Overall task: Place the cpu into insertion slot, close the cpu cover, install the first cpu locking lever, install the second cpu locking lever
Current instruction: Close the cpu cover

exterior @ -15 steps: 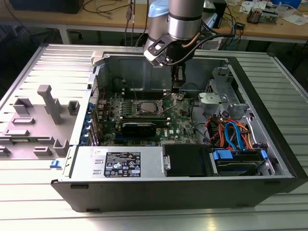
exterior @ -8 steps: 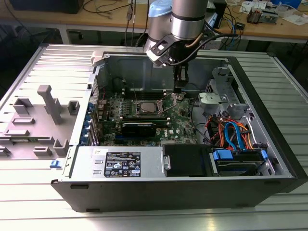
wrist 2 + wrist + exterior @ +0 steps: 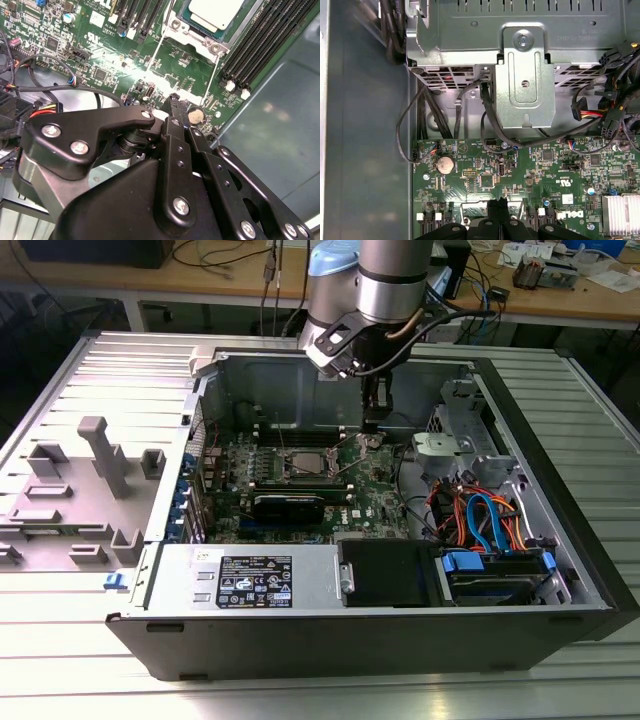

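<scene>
Fingers [image 3: 172, 115] pinched together, empty. Gripper [image 3: 173, 100] tip is low over the board, just beside the coin cell [image 3: 195, 116], near the ends of two wire levers [image 3: 156, 50]. cpu [image 3: 215, 12] sits in the insertion slot [image 3: 286, 472], cpu cover [image 3: 194, 39] down around it. Looks like lever work: push near the lever's end, keep off the coin cell.

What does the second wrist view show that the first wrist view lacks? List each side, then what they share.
Second wrist view: the cpu framed by the cpu cover, flanked by memory slots. First wrist view: a metal bracket, black cables and a finned heatsink. Both: the gripper above the green motherboard, near a coin battery.
</scene>
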### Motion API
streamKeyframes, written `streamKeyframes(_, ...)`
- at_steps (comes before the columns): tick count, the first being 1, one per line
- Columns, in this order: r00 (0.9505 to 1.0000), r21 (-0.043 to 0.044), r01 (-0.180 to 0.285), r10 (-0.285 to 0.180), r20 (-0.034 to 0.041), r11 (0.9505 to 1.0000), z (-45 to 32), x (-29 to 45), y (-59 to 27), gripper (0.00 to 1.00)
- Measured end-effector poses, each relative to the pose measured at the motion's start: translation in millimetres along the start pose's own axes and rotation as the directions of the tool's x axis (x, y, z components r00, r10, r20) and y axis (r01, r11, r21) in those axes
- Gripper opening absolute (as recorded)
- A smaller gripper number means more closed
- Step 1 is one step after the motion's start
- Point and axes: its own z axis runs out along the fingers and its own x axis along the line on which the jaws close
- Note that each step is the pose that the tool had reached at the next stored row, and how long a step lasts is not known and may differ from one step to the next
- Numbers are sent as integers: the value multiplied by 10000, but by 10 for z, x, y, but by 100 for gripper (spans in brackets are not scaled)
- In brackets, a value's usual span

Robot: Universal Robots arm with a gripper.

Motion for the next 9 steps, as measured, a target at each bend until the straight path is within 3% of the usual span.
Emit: streamKeyframes(9,10000,0,3,-3,0,10000,1,0,14,11)
